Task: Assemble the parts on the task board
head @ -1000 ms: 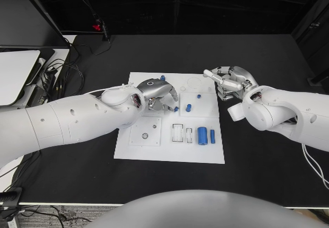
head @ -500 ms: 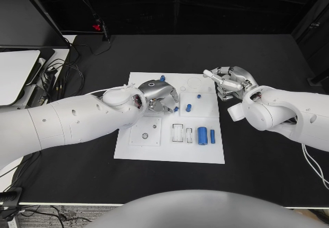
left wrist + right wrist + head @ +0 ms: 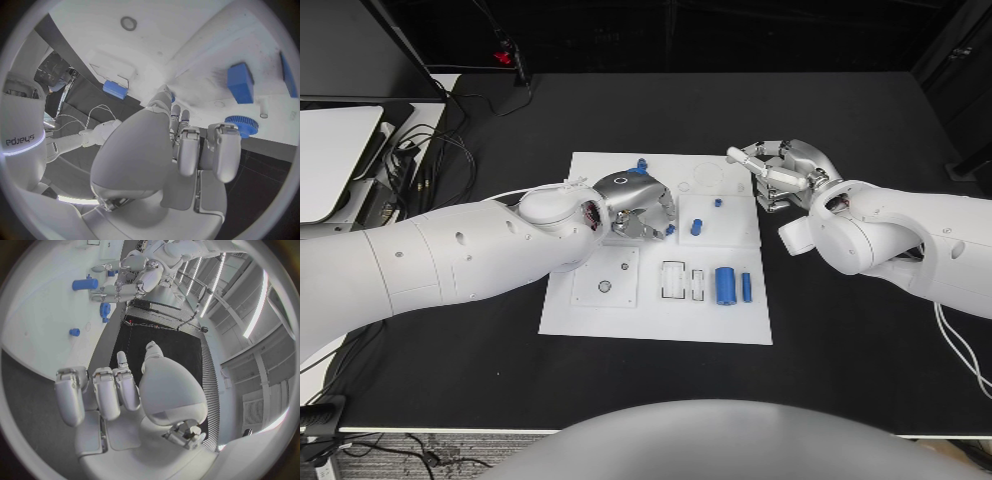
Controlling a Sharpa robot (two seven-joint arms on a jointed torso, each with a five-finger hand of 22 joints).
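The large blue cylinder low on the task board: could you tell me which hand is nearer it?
Left. The left hand hovers over the board just up-left of the large blue cylinder; the right hand sits farther, beyond the board's far-right edge.

Bright, even overhead light — soft shadows, wrist views strongly fisheye-bent (rims dark).

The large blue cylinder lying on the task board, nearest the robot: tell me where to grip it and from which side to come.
Grip the large blue cylinder across its middle, with a robot hand coming down from above. It lies flat on the task board, long axis running toward and away from the robot, so its rounded flanks face left and right. A thin blue pin lies close on its right, so keep the fingers narrow there.
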